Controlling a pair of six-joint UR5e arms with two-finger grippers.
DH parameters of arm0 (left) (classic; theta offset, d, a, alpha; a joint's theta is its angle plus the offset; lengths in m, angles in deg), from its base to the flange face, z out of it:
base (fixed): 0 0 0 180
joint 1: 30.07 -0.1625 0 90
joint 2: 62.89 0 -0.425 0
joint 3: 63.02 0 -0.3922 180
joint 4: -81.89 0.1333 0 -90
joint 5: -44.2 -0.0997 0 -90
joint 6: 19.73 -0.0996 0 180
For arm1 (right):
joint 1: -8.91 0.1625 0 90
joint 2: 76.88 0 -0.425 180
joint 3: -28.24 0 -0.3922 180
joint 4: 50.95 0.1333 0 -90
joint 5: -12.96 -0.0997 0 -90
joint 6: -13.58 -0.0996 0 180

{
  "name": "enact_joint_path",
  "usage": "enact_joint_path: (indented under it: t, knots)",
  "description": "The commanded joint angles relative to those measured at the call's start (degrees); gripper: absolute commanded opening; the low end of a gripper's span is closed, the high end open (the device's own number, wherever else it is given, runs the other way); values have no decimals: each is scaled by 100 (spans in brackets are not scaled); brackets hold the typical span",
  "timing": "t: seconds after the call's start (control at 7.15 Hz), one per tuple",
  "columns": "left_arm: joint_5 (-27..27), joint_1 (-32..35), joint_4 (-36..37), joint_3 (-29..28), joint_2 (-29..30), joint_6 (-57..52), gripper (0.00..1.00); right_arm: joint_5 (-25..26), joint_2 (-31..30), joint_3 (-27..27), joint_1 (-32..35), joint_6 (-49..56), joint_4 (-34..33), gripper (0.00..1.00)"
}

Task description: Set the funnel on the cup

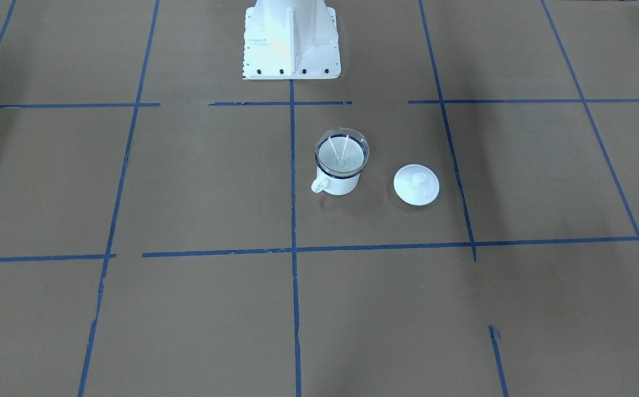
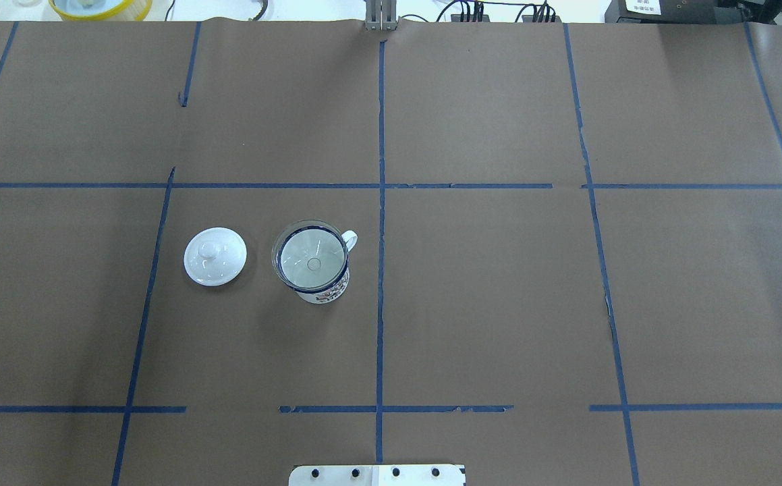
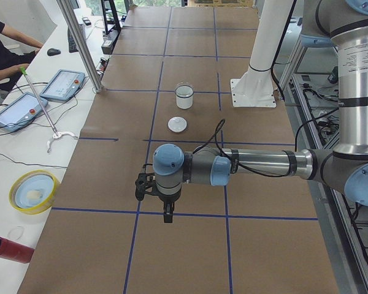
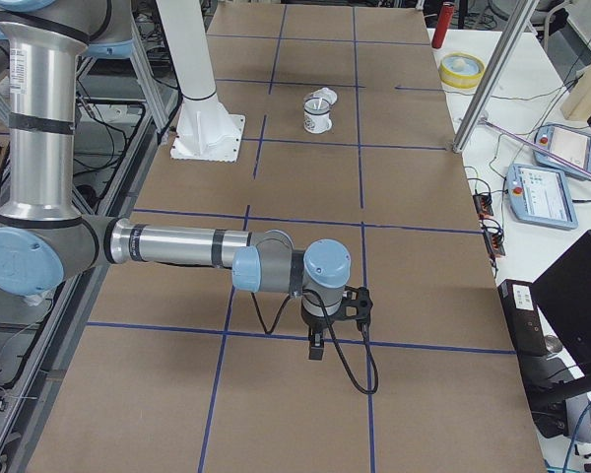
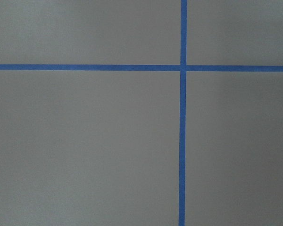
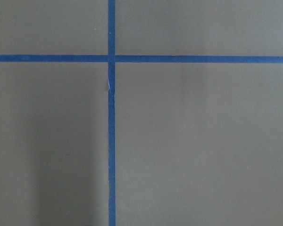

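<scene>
The clear funnel (image 1: 347,157) sits upright in the mouth of the white mug (image 1: 344,186) with the dark blue rim, near the table's middle. Its spout points down into the mug. In the overhead view the funnel (image 2: 311,260) covers the mug (image 2: 323,295), whose handle points far right. The pair also shows small in both side views, as the mug (image 3: 184,98) and the mug (image 4: 317,118). My left gripper (image 3: 167,214) and right gripper (image 4: 316,347) hang over bare table far from the mug. I cannot tell whether they are open or shut.
A round white knobbed lid (image 1: 416,184) lies flat beside the mug, on my left (image 2: 214,256). The white robot base (image 1: 290,38) stands at the table's near edge. A yellow bowl (image 3: 34,191), a red can (image 3: 6,248) and tablets sit on the side bench.
</scene>
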Motion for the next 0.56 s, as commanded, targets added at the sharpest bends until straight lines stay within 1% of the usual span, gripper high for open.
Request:
enact_joint_path:
  t: [0.0, 0.42]
  knots:
    - [0, 0, 0, 0, 3, 0, 100, 0, 0, 0, 0, 0, 0, 100]
    - [0, 9, 0, 9, 29, 0, 100, 0, 0, 0, 0, 0, 0, 100]
